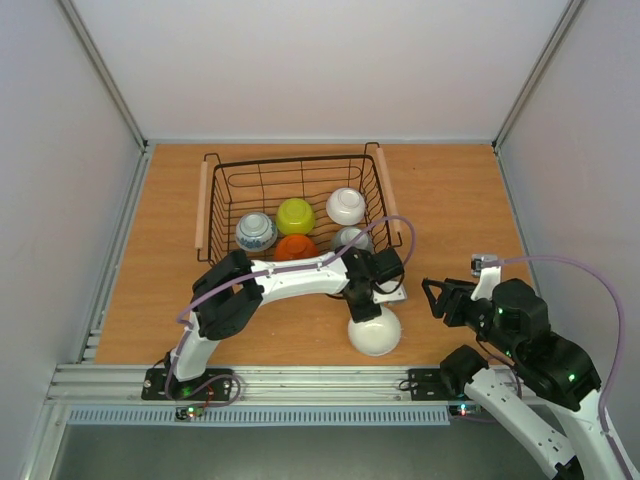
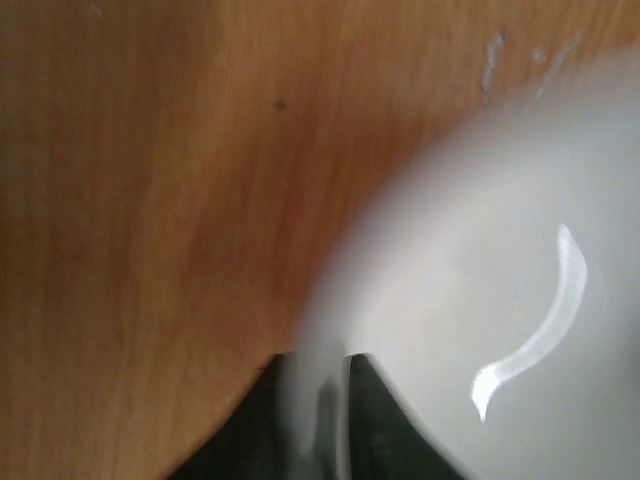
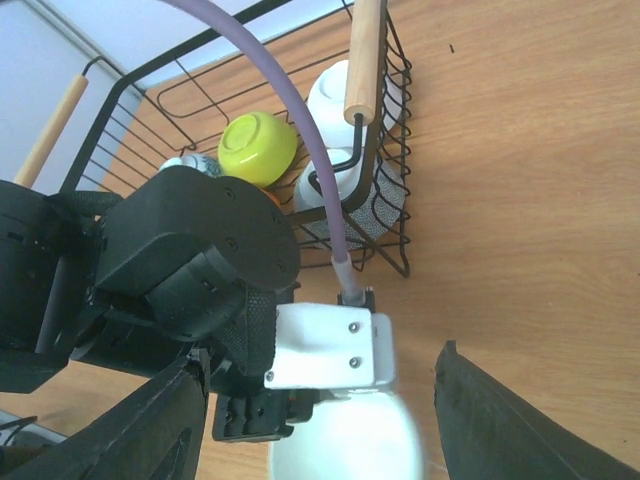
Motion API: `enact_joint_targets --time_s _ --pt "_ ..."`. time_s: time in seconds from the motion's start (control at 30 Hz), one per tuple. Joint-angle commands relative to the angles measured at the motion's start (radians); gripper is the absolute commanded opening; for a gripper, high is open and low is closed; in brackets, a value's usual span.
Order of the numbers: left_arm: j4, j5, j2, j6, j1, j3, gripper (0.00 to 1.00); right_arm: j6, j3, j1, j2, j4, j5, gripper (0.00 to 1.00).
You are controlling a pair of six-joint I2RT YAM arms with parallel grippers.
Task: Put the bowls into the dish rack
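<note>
Two dark fingers (image 2: 385,425) of the left gripper (image 1: 365,308) are closing on the rim of a white bowl (image 1: 376,333), one on each side of the thin wall, with the rim filling the narrow gap between them. The left wrist view is blurring the bowl's glossy surface, so I cannot tell whether it is resting on the table (image 1: 455,200) or hanging just above it. This bowl is sitting outside the dish rack (image 1: 290,158), just beside the rack's near right corner and close to the table's front edge.

Off to the right, the right gripper (image 1: 432,298) is hovering with its jaws spread wide and gripping nothing, pointing toward the left gripper and the bowl.

Five bowls are lying inside the rack: the white and blue patterned bowl (image 1: 256,232), the orange bowl (image 1: 296,247) and the grey speckled bowl (image 1: 352,240) along the near side, the yellow-green bowl (image 1: 296,215) and a second white bowl (image 1: 346,205) behind them. Wooden handles (image 1: 203,205) are running along the rack's left and right edges.
</note>
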Motion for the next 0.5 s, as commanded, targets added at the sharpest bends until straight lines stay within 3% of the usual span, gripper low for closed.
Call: enact_joint_targets --time_s 0.0,0.27,0.47 --pt "0.017 0.017 -0.003 0.008 -0.006 0.02 0.02 0.03 -0.02 0.004 -0.005 -0.019 -0.008 0.63" --pt "0.071 0.129 -0.172 0.059 0.027 -0.044 0.0 0.084 -0.083 0.004 -0.018 0.025 -0.113 0.67" --pt "0.09 0.314 -0.318 0.048 0.181 -0.052 0.0 0.114 -0.145 0.004 -0.035 0.16 -0.285 0.69"
